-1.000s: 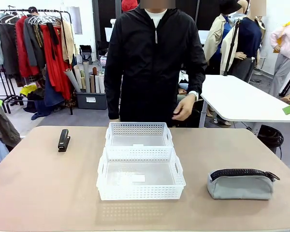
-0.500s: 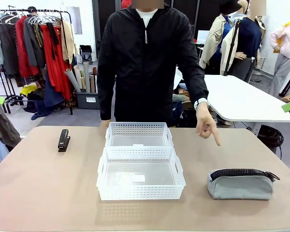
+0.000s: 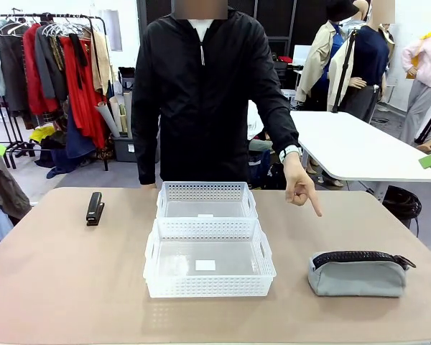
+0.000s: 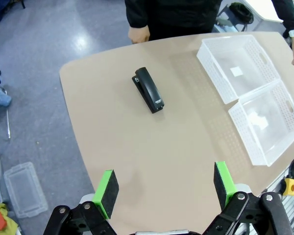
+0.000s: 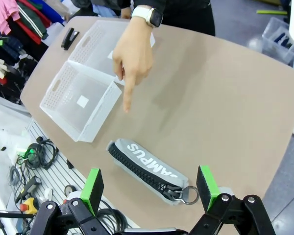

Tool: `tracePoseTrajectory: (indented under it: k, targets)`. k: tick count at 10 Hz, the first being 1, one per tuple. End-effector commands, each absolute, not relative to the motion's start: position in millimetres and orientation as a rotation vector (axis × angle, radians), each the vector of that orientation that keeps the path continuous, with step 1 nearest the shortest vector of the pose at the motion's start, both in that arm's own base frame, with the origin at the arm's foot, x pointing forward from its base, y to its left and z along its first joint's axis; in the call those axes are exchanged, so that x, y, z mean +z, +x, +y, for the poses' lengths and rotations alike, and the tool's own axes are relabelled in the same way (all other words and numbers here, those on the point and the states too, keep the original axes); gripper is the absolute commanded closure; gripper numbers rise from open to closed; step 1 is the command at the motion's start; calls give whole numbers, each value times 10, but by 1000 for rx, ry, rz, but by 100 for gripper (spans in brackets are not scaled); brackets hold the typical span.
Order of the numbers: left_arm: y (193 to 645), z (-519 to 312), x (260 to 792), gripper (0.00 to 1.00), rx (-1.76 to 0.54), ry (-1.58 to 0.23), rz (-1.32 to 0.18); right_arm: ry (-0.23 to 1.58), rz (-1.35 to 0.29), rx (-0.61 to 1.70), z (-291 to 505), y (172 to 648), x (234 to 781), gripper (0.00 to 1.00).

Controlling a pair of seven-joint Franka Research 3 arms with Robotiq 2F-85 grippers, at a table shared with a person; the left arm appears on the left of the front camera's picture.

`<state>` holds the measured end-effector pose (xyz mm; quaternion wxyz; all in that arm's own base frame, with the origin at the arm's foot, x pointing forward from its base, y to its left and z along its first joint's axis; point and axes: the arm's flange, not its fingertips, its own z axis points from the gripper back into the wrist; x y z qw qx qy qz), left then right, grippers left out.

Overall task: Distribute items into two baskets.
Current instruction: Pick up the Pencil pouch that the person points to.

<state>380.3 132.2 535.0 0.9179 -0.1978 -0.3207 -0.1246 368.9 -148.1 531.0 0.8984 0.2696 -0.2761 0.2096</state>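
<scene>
From the front, you see the near basket (image 3: 208, 287) touching the far basket (image 3: 206, 191) mid-table; the stapler (image 3: 95, 208) lies left, the pouch (image 3: 357, 277) right; a person's hand (image 3: 299, 187) points one finger down. Left wrist: your left gripper (image 4: 165, 183) hangs wide, empty; the stapler lies ahead. Right wrist: your right gripper (image 5: 150, 182) is wide over the pouch — its letters read "AMPUS".

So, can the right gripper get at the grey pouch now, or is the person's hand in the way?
Probably yes. The right gripper is open, and the grey pouch lies free ahead of it; the person's hand points nearby, not over it.
</scene>
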Motion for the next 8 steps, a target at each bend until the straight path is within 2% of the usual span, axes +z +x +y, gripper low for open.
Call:
tracePoseTrajectory:
  k: [1, 8]
  targets:
    - [3798, 1313, 5341, 0, -257, -417, -662, 574, -589, 442, -1478, 3693, 5312, 0]
    - [3798, 1313, 5341, 0, -257, -417, -662, 574, -589, 442, -1478, 3693, 5312, 0]
